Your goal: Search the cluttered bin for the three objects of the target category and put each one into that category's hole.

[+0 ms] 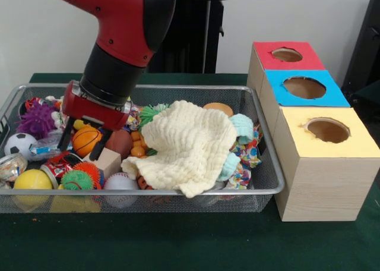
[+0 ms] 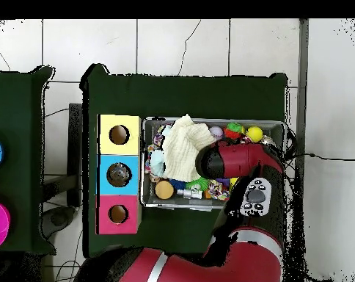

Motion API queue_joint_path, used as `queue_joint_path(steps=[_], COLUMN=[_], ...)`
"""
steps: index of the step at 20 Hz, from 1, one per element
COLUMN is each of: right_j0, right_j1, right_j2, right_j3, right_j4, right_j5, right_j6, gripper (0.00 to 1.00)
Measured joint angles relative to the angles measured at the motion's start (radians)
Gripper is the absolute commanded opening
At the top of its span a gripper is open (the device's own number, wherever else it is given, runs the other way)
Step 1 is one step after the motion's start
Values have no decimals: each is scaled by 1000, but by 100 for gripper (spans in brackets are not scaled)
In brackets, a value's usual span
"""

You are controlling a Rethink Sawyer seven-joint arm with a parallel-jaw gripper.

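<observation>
Beside the bin [image 1: 261, 113], three boxes are counted: one red-topped [image 1: 284, 58], one blue-topped [image 1: 304, 90], one yellow-topped [image 1: 328, 158]; one hole each.

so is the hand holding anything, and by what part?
Nothing held. The hand is open, its fingers straddling the small orange basketball in the bin, not closed on it.

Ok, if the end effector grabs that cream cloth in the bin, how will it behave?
The cream cloth lies crumpled and draped over toys, so it is probably floppy and will sag from one pinch. It looks light. One corner hangs over the bin rim, so it may drag neighbours.
</observation>
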Motion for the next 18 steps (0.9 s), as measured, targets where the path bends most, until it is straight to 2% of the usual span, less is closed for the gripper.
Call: queue_joint_path(steps=[7,18], right_j0=[-2,3], right_j1=[30,-3], right_j2=[-13,-34], right_j3=[-4,-4], right_j4=[-9,-18], right_j5=[-23,-23], right_j6=[0,0], gripper=[100,100])
